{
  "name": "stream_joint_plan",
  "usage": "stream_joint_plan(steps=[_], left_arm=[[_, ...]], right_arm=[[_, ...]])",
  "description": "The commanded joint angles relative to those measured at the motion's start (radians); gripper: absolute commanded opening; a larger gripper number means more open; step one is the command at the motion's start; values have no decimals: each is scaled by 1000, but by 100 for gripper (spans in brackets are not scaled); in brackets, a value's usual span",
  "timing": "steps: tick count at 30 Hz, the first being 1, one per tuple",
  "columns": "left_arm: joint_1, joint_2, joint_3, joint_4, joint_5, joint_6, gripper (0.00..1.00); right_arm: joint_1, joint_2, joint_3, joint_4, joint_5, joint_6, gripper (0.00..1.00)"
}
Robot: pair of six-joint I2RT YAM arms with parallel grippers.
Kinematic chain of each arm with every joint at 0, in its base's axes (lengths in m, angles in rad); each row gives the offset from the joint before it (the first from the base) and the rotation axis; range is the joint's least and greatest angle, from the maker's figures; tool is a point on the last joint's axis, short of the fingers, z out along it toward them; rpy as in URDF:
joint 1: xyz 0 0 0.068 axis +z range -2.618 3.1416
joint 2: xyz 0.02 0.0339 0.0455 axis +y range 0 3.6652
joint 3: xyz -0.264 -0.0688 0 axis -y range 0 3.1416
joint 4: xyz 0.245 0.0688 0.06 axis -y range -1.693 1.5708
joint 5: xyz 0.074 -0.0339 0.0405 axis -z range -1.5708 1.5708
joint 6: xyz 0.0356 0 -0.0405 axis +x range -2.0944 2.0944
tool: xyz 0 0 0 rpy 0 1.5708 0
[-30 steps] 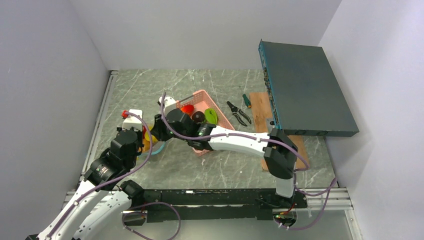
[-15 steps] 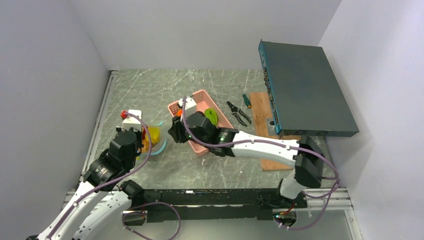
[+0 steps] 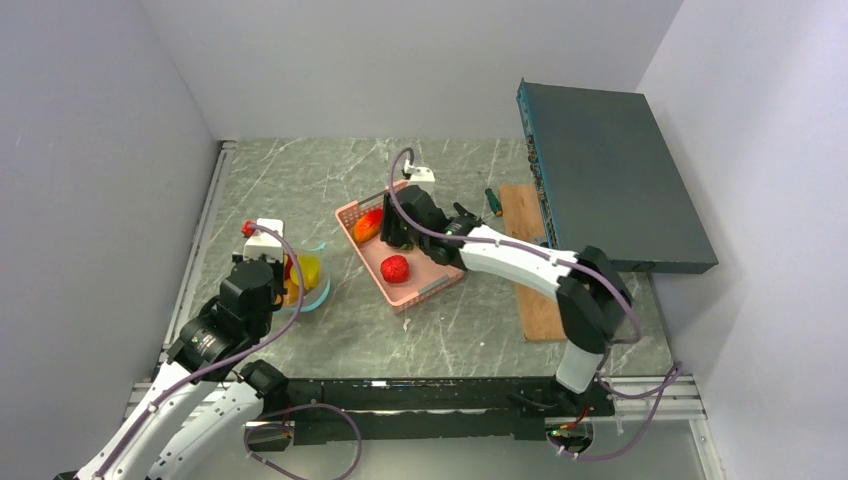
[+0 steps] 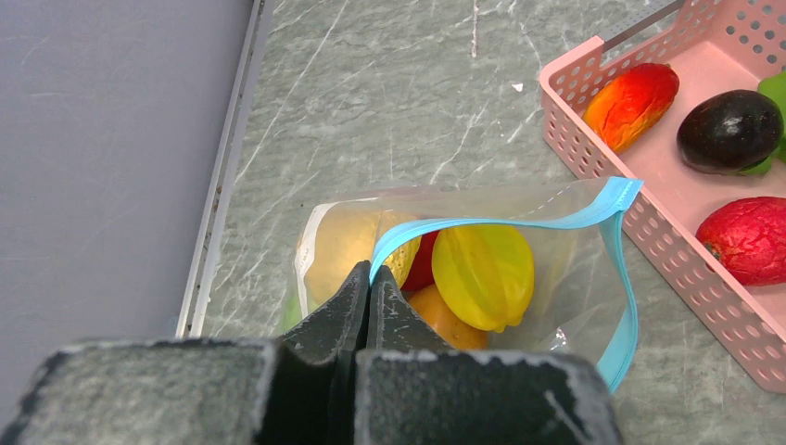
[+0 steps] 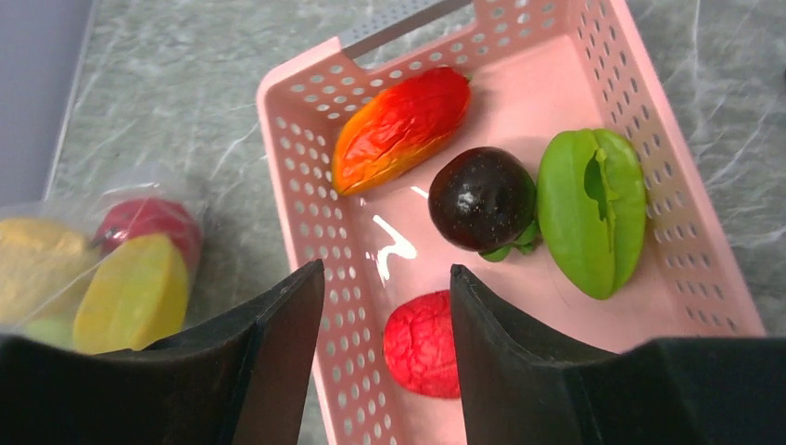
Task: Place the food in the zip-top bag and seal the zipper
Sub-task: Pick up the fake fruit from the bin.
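The clear zip-top bag [image 4: 565,269] lies at the left with its teal-blue zipper [image 4: 623,278] open in a loop; it holds yellow [image 4: 484,274], orange and red food pieces. My left gripper [image 4: 369,271] is shut on the zipper edge of the bag [image 3: 318,288]. The pink basket [image 5: 695,269] holds a red-orange piece [image 5: 400,128], a dark purple piece [image 5: 480,198], a green piece [image 5: 591,211] and a red bumpy piece [image 5: 424,345]. My right gripper [image 5: 387,276] is open and empty above the basket [image 3: 428,290], over its middle.
A wooden board [image 3: 522,232] with pliers [image 3: 478,226] and a screwdriver [image 3: 493,201] lies right of the basket. A large dark flat box [image 3: 610,178] leans at the right. Grey walls close in on the left, back and right.
My right arm has swung from over the bag at the left back to above the basket. The left gripper has kept still, holding the bag edge.
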Motion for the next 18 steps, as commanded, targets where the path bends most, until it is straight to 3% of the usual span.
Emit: stream_joint_plan(steps=[1, 6, 13, 18], left_arm=[[8, -15, 15, 34, 19, 6, 0], [12, -7, 21, 30, 27, 3, 0], [13, -40, 23, 28, 34, -1, 0], [15, -62, 22, 32, 42, -1, 0]], right_arm=[[-20, 110, 137, -117, -18, 134, 55], [-27, 176, 157, -55, -13, 243, 57], [-29, 333, 348, -260, 82, 477, 57], [-28, 407, 435, -296, 116, 535, 60]])
